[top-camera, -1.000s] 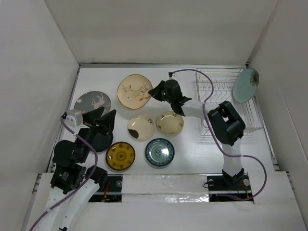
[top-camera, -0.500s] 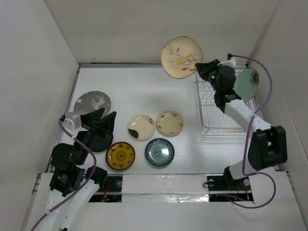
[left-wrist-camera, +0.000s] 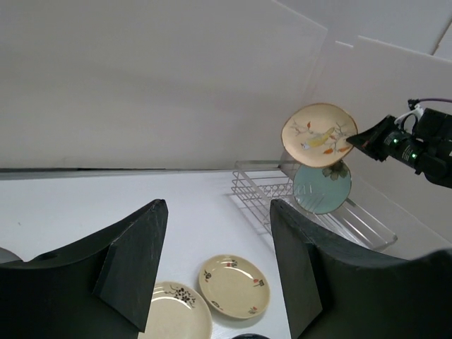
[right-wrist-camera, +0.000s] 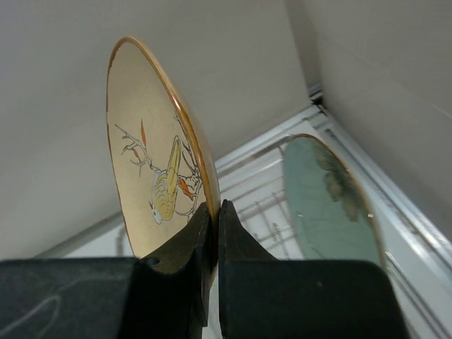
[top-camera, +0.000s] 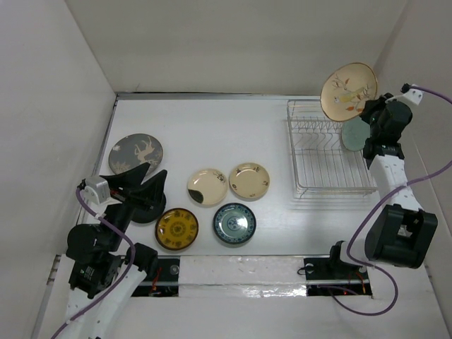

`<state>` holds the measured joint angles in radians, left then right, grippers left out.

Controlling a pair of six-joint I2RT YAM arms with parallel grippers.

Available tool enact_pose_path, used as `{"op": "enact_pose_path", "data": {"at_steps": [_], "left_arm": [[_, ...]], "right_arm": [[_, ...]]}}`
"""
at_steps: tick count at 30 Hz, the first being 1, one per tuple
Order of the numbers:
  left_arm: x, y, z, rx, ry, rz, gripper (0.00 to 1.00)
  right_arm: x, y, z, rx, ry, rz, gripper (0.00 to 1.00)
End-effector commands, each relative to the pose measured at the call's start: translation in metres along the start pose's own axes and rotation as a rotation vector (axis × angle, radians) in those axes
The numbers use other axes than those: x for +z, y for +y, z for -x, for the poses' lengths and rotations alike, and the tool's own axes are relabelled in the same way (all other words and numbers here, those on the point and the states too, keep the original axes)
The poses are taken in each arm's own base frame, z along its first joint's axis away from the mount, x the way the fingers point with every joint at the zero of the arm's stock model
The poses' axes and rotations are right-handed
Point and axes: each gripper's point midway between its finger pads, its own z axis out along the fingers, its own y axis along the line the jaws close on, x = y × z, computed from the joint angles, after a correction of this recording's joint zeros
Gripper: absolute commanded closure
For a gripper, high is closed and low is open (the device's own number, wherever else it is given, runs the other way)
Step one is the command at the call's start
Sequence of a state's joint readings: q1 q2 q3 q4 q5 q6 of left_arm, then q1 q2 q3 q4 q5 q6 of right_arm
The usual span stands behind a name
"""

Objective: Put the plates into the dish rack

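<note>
Right gripper (right-wrist-camera: 214, 212): clamped on the rim of the cream plate (right-wrist-camera: 152, 155), edge-on above the dish rack (top-camera: 318, 152).
Handling: I judge it stiff, slick and breakable, so the rim is my only hold.
Left gripper (left-wrist-camera: 217, 212): mine, spread, empty.

Right arm (top-camera: 387, 173) stretched toward far right, wrist high. Right gripper (right-wrist-camera: 214, 212): 2 fingers pinched tight on rim of cream plate (top-camera: 348, 92). Left arm (top-camera: 99, 247) low near base, probably folded. Left gripper (left-wrist-camera: 219, 208): 2 fingers spread wide.
</note>
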<state>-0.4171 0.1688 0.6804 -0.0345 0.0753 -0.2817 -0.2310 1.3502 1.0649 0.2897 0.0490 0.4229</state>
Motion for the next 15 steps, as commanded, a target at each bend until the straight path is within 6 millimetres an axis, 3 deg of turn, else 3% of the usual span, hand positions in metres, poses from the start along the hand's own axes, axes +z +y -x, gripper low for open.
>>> {"op": "enact_pose_path", "data": {"at_steps": [1, 4, 9, 13, 15], "left_arm": [[-0.006, -0.010, 0.021, -0.004, -0.080, -0.040, 0.43], [-0.009, -0.013, 0.025, -0.004, -0.094, -0.051, 0.42], [-0.013, -0.015, 0.029, -0.010, -0.106, -0.060, 0.42], [-0.016, -0.015, 0.032, -0.009, -0.120, -0.058, 0.41], [-0.018, -0.014, 0.033, -0.007, -0.126, -0.055, 0.41]], "right_arm": [[-0.009, 0.024, 0.070, -0.145, -0.204, 0.110, 1.00], [-0.002, -0.009, 0.073, -0.216, -0.196, 0.009, 1.00], [0.004, -0.038, 0.069, -0.297, -0.159, -0.075, 1.00], [0.012, -0.041, 0.076, -0.361, -0.142, -0.102, 1.00], [0.017, -0.043, 0.090, -0.389, -0.140, -0.139, 1.00]]}}
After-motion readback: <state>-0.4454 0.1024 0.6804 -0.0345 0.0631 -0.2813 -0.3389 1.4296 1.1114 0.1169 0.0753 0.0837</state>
